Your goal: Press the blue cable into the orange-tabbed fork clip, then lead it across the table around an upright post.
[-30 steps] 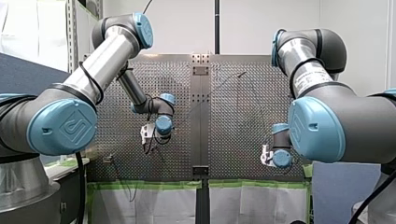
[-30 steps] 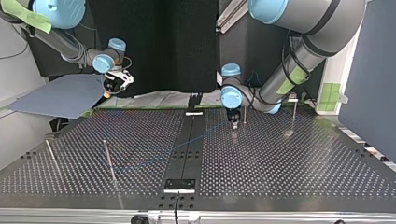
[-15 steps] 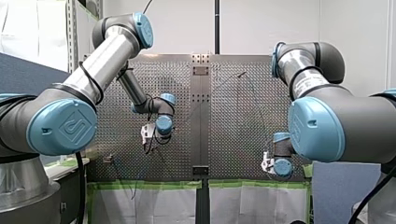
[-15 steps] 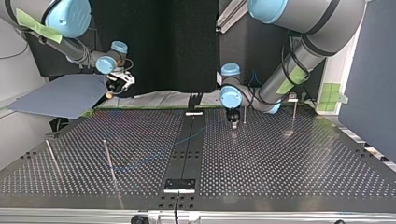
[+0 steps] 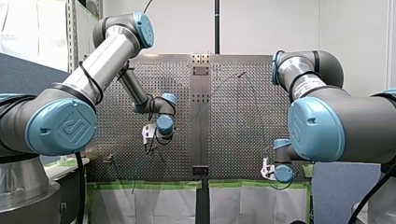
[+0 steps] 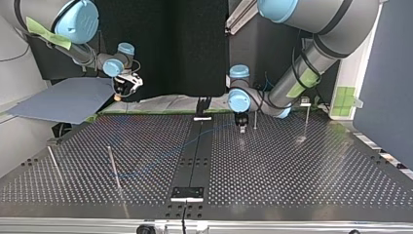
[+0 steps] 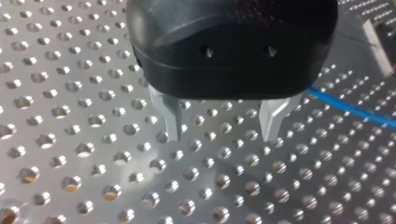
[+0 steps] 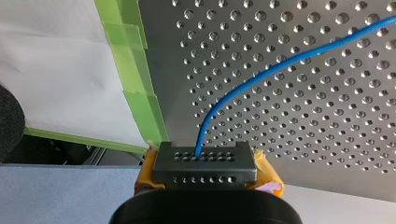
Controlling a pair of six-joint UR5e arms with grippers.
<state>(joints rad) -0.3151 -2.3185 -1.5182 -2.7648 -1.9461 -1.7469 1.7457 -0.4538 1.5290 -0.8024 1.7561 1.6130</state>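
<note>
Blue cable (image 8: 261,77) runs diagonally inward from the edge of the table (image 8: 327,140), clamped in my right gripper (image 8: 205,164). My left gripper (image 7: 224,126), released and empty, apparently stands just beside it.

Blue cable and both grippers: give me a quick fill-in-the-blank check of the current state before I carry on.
1. In the right wrist view, my right gripper has its jaws ____ on the thin blue cable.
2. On my left gripper, in the left wrist view, the metal jaws stand ____ with nothing between them.
3. The strips of tape along the edge of the perforated metal table are ____ in colour.

Missing words: shut; open; green.
</note>
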